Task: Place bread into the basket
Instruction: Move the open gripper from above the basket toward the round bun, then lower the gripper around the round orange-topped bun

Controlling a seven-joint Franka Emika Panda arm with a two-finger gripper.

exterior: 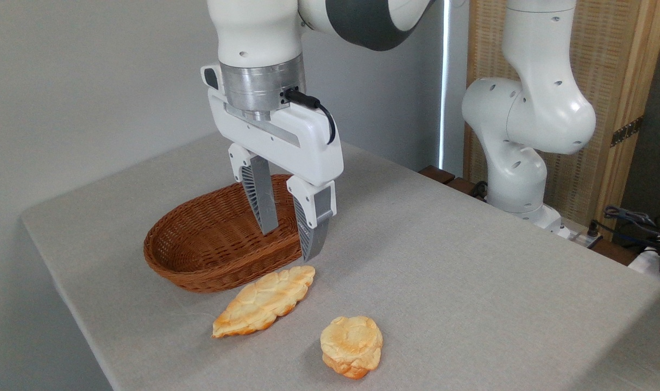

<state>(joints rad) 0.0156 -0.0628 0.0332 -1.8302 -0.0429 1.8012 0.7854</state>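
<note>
Two baked items lie on the grey desk (444, 282), and one basket (199, 255) stands beside them. The first item is the bread (351, 346), a single small round bun with a lumpy top, resting near the front edge of the desk, well apart from the basket. The second is one longer, leaf-shaped braided loaf (263, 301), lying to the left of the bun with its far tip just beside the basket's front rim. The basket, oval and reddish-brown wicker, holds nothing. One white robot arm reaches down from above, and its one gripper (289, 239) hangs over the right end of the basket, its two fingers spread apart and grasping nothing. The right fingertip hangs well above the desk. A second robot arm stands at the desk's far right.
</note>
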